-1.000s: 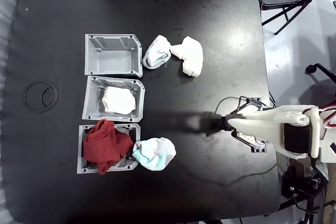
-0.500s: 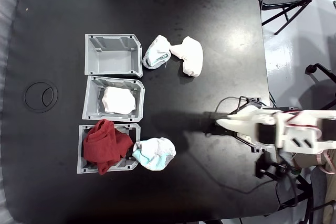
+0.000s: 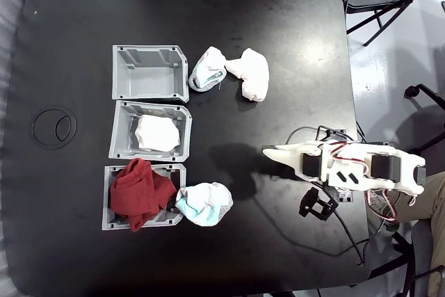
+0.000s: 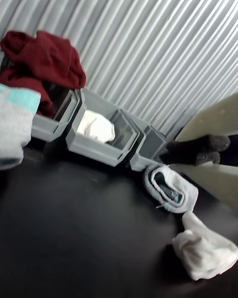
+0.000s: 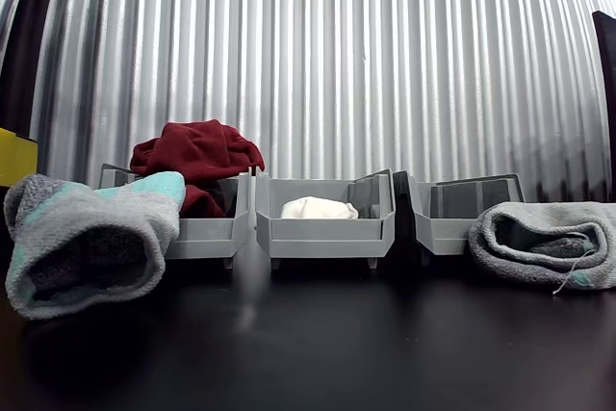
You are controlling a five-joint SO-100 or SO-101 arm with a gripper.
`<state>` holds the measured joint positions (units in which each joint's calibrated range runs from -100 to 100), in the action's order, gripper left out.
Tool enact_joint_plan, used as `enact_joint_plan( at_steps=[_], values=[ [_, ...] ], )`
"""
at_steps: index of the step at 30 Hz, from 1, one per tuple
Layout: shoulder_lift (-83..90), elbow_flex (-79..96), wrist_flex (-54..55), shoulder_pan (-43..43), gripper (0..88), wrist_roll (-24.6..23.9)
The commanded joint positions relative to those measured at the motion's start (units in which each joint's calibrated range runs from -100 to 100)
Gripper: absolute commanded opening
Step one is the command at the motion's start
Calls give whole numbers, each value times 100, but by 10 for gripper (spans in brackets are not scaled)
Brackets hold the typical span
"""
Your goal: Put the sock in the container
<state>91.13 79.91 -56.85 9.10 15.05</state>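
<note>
The plain white sock [image 3: 156, 133] lies as a lump inside the middle grey container [image 3: 117, 132] of a column of three. It also shows in the wrist view [image 4: 97, 126] and in the other view [image 5: 319, 208], resting in that container [image 4: 94, 146] [image 5: 322, 231]. My gripper [image 3: 268, 151] is over bare table, well to the right of the containers in the fixed view. In the wrist view the gripper [image 4: 198, 150] comes in from the right, its dark pads pressed together with nothing between them.
The top bin [image 3: 149, 74] holds nothing. A red cloth [image 3: 139, 193] fills the bottom bin, with a teal-and-grey sock [image 3: 205, 203] against its right side. A mint-trimmed white sock [image 3: 206, 69] and a longer white sock [image 3: 252, 74] lie right of the top bin. Cables [image 3: 348, 224] trail near the arm's base.
The arm has come down, with its body shifting left in the fixed view. The gripper tip is now closer to the table. Socks and bins have not moved.
</note>
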Motion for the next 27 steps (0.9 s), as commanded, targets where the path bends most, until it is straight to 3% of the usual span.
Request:
enact_joint_plan(
  at_steps=[1,14,27],
  values=[
    [101,233,118,-1,13,-26],
    [837,1387,118,-1,13,-21],
    [829,1441,118,62,13,25]
  ],
)
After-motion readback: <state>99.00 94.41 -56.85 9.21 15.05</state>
